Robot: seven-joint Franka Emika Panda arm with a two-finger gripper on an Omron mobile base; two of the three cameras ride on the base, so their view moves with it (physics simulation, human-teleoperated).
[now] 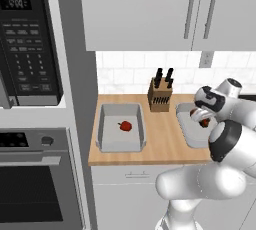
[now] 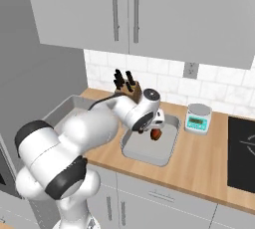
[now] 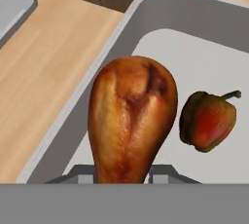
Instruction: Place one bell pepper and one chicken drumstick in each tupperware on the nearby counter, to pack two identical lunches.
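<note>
Chicken drumstick (image 3: 131, 121) held over the right tupperware (image 2: 149, 146), gripper (image 3: 122, 173) clamped on its narrow end.

Seen from the hand camera, the two dark fingertips (image 3: 80, 175) press either side of the drumstick's thin end, its browned, fat end hanging above the container's pale floor. Just beside it, a red bell pepper (image 3: 208, 120) (green stem up) lies inside the same tupperware, apart from the meat. This container sits toward the front edge of the counter (image 1: 165, 139), with a wooden knife block (image 1: 160, 93) behind it near the backsplash. Nearer the counter's left end stands the second tupperware (image 1: 121, 126), another red bell pepper (image 1: 125, 125) resting on its floor. A small kitchen scale (image 2: 198, 117) stands further right, against the tiled wall.
</note>
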